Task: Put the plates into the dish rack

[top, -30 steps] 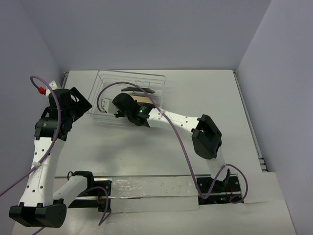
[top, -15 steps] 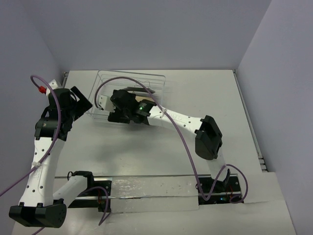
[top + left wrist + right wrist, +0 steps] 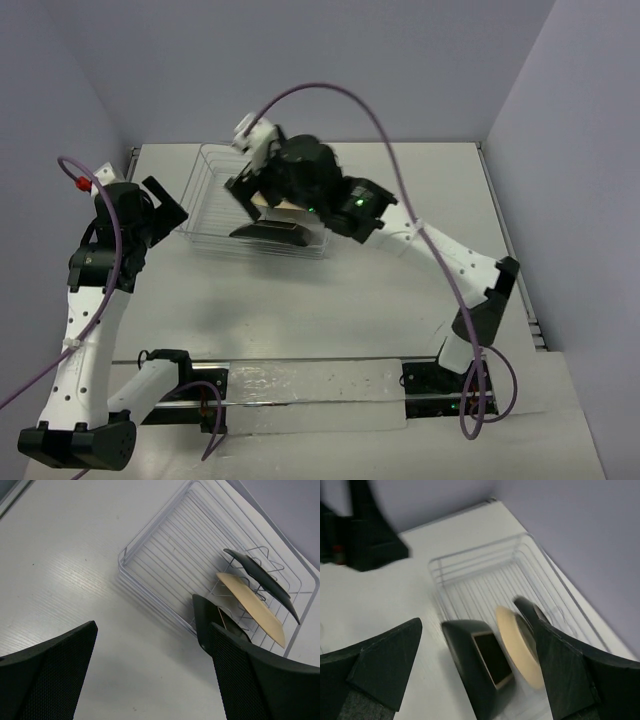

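Observation:
The clear wire dish rack (image 3: 212, 218) (image 3: 165, 560) (image 3: 480, 575) stands at the table's back left. Three plates lean on edge in a row in it: a dark teal one (image 3: 260, 575) (image 3: 530, 611) farthest back, a cream one (image 3: 252, 609) (image 3: 517, 645) (image 3: 285, 206) in the middle, and a black square one (image 3: 480, 667) (image 3: 270, 231) (image 3: 204, 615) nearest the front wall. My right gripper (image 3: 248, 180) (image 3: 477, 625) hangs open above the rack, holding nothing. Left of the rack, my left gripper (image 3: 165, 210) (image 3: 152, 630) is open and empty above bare table.
The right arm's purple cable (image 3: 330, 95) arcs high over the rack. A wall runs close behind the rack, and another one along the table's left edge (image 3: 130, 160). White tabletop (image 3: 420, 200) stretches to the right of the rack.
My right gripper has opened and let go of the black plate, leaving it leaning in the rack, and has lifted up and back. The left arm has barely moved.

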Controlling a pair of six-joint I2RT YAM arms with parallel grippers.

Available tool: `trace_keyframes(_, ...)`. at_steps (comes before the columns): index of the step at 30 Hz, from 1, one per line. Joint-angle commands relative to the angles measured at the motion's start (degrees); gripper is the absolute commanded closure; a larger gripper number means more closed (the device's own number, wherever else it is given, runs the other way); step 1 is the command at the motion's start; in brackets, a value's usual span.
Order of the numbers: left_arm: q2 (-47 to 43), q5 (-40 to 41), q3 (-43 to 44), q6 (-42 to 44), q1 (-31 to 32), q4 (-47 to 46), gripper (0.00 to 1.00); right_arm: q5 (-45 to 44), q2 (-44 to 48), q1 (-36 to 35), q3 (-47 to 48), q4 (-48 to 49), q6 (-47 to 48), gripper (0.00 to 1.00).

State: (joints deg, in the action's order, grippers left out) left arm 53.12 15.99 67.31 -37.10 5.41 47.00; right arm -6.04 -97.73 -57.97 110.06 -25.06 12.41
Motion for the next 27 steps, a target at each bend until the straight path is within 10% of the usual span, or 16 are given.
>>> trace_keyframes(1,-1.17,-0.95,1.87,-0.75,-0.58,-2.07,0.01,-7.30,9.95,12.78,-10.16,0.72,-31.34,0.00)
trace_keyframes(7,-0.98,0.09,1.16,-1.79,-0.67,-2.50,0.01,-16.12,31.10,28.66,-39.21,4.21,-45.17,0.00)
trace_keyframes(13,-1.00,0.77,-0.30,-3.51,-0.84,-3.72,0.01,-26.75,43.71,30.14,-55.89,1.49,-50.59,0.00)
trace_keyframes(27,-1.77,4.87,-1.88,-5.43,-0.84,-3.29,0.01,-32.07,49.62,30.11,-62.67,2.66,-50.78,0.00)
